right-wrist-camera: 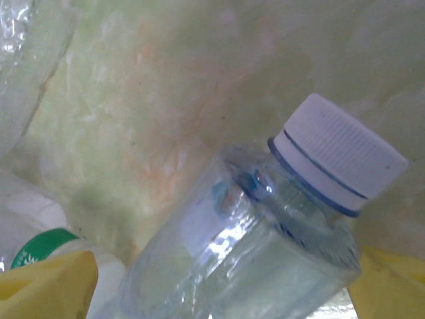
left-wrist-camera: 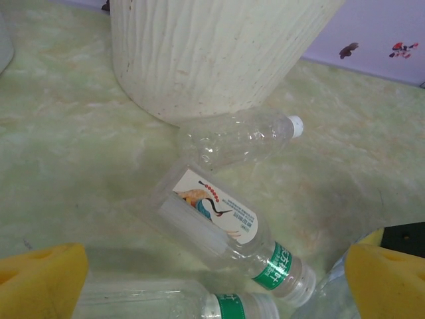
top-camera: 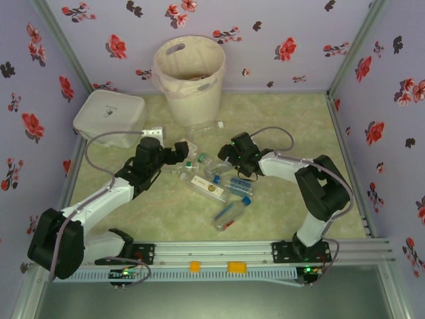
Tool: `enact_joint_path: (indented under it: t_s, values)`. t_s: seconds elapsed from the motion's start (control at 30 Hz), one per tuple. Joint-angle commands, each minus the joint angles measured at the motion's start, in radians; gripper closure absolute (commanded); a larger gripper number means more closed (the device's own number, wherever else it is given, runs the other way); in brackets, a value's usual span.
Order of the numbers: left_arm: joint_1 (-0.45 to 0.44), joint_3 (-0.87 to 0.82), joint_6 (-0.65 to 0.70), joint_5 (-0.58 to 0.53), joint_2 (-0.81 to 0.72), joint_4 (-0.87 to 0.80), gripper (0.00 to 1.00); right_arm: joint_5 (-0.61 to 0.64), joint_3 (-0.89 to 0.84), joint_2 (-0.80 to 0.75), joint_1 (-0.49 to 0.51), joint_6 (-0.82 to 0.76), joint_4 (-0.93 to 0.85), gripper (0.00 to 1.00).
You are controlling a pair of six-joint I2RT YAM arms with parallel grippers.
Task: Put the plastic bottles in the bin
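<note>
Your left gripper [left-wrist-camera: 212, 292] hangs well up over the pile of bottles [top-camera: 214, 183] in the middle of the table [top-camera: 299, 126], and its yellow pads [left-wrist-camera: 40, 282] are wide apart. Between the pads of your right gripper [right-wrist-camera: 219, 292] sits a white-capped bottle [right-wrist-camera: 265, 246]; whether they press it, I cannot tell. The bin [top-camera: 189, 70] stands at the far wall, and one clear bottle [left-wrist-camera: 239, 136] lies against its foot.

glossy clear plastic bottles [top-camera: 230, 214], ribbed matt cream bin [left-wrist-camera: 212, 53], yellow foam pads [left-wrist-camera: 40, 279].
</note>
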Motion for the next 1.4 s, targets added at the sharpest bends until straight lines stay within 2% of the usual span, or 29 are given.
enact_joint_path:
  t_s: [0.0, 0.2, 0.4, 0.73, 0.83, 0.97, 1.03, 1.37]
  values:
    - [-0.007, 0.004, -0.012, -0.035, -0.003, 0.089, 0.00, 0.064, 0.028, 0.030, 0.008, 0.068, 0.042, 0.08]
    - [-0.007, 0.004, 0.004, -0.047, 0.011, 0.114, 0.00, 0.107, 0.007, 0.060, 0.011, 0.137, 0.113, 0.18]
    - [-0.007, -0.004, -0.019, -0.058, 0.013, 0.118, 0.00, 0.150, -0.015, 0.071, 0.019, 0.178, 0.151, 0.22]
    - [-0.008, -0.003, -0.039, -0.098, 0.009, 0.115, 0.00, 0.211, -0.060, 0.010, 0.017, 0.184, 0.213, 0.44]
    - [-0.007, -0.002, -0.046, -0.107, 0.009, 0.122, 0.00, 0.230, -0.072, -0.022, 0.016, 0.177, 0.226, 0.48]
    - [-0.007, 0.004, -0.056, -0.114, 0.013, 0.125, 0.00, 0.210, -0.078, -0.051, -0.002, 0.142, 0.280, 0.52]
    - [-0.007, 0.005, -0.059, -0.114, 0.011, 0.124, 0.00, 0.185, -0.078, -0.063, -0.017, 0.108, 0.310, 0.58]
    - [-0.007, -0.022, -0.061, -0.150, -0.022, 0.110, 0.00, 0.101, -0.082, -0.159, -0.114, 0.021, 0.348, 0.61]
